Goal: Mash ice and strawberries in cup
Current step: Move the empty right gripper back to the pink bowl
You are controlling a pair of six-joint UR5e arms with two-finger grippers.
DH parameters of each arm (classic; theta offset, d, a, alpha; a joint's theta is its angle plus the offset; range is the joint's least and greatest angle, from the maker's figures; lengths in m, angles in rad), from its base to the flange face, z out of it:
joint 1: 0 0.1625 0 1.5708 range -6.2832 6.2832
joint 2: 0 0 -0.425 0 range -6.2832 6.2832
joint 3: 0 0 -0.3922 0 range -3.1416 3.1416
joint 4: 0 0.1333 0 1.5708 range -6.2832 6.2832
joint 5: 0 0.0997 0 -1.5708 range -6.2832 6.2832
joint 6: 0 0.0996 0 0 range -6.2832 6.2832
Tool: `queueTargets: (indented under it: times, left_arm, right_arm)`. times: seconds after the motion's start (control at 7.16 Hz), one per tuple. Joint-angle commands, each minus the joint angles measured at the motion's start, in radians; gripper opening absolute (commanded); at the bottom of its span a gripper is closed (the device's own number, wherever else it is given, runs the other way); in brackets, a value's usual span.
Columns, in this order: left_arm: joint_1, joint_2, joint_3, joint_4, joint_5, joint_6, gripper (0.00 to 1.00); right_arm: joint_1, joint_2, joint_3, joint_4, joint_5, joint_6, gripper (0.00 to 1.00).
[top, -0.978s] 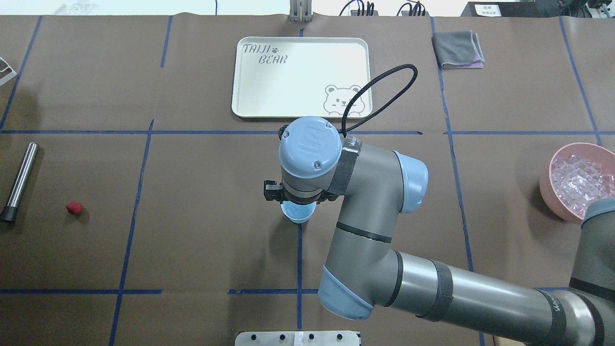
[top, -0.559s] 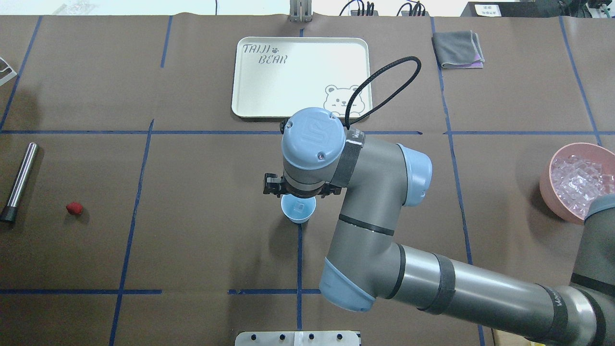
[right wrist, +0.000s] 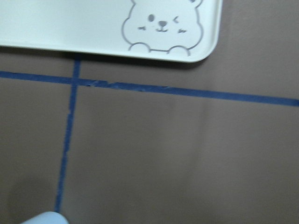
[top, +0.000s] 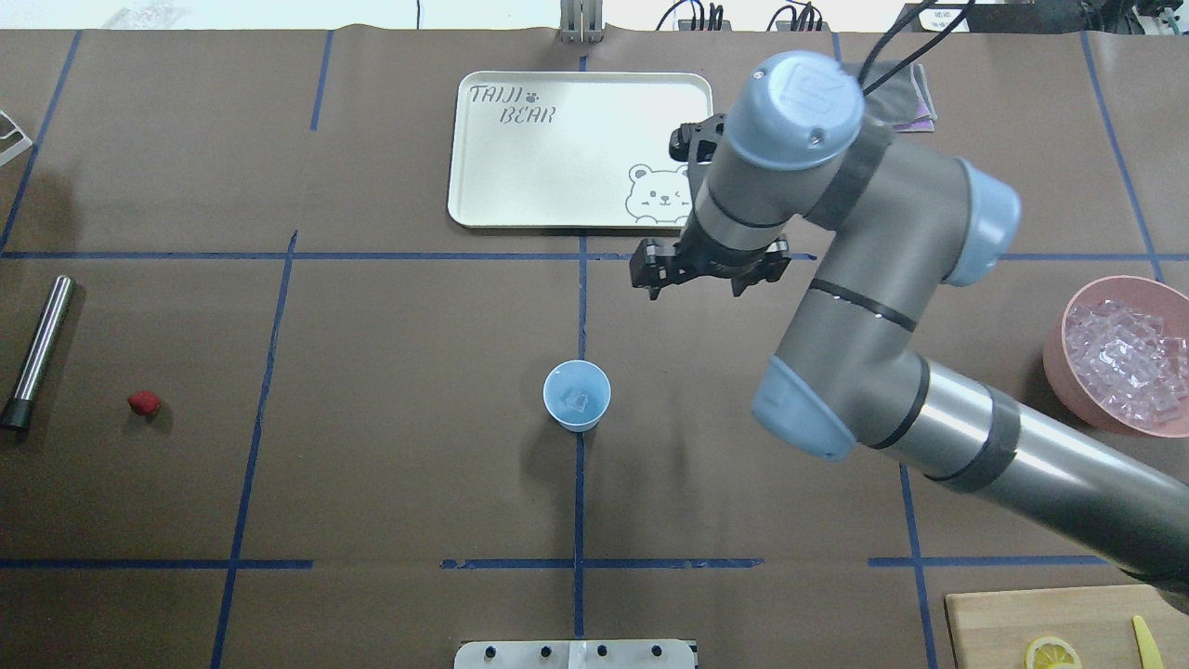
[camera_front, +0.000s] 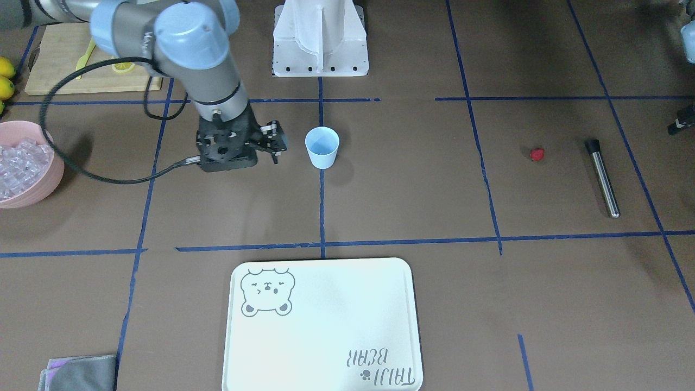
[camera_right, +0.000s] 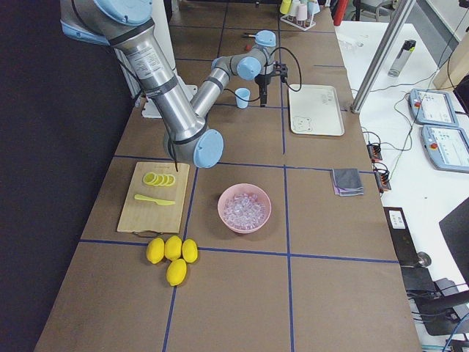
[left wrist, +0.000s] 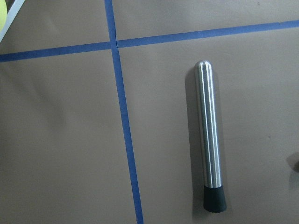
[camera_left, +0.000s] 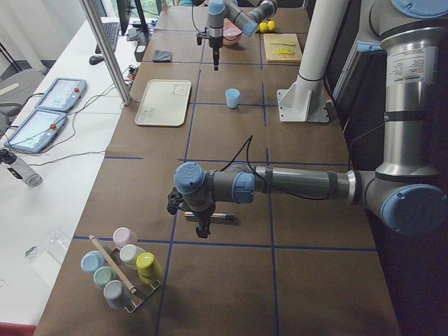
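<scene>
Now itemised, largest first.

1. Right arm (top: 873, 307): a second ago it stood directly over the cup and hid part of it. It has since swung away towards the tray and the cup is uncovered.
2. Tray (top: 483, 200): unchanged, nothing on it.
3. Pink bowl (top: 1054, 358): unmoved at the table's right end, with a heap of loose ice (top: 1119, 358) in it.
4. Steel rod (top: 39, 348): lies flat at the far left, untouched. The left wrist view looks straight down on it.
5. Right gripper (top: 710, 274): fingers apart and empty, hanging over bare table just short of the tray's near edge.
6. Left gripper (camera_left: 203, 227): above the rod; it is spread wide.
7. Cup (top: 581, 426): upright at the table's centre, same spot as before.
8. Strawberry (top: 143, 402): unmoved on the table beside the rod, well apart from the cup.
9. Ice cube (top: 577, 400): one clear cube on the cup's floor.

Assessment: ice delivery looks unfinished. The berry is not yet in the cup, and mashing with the rod would come after that.
</scene>
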Motion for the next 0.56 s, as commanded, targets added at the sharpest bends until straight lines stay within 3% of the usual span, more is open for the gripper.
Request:
queueTargets:
  times: [0.0,0.42]
  left_arm:
    - [0.000,0.000,0.003,-0.003,0.000,-0.001,1.00]
    - [0.000,0.000,0.003,-0.003,0.002,0.001,1.00]
  right_arm:
    - [0.168,-0.196,0.070,0.012,0.101,-0.354,0.99]
    - [0.393,-0.430,0.078,0.011,0.229,-0.862,1.00]
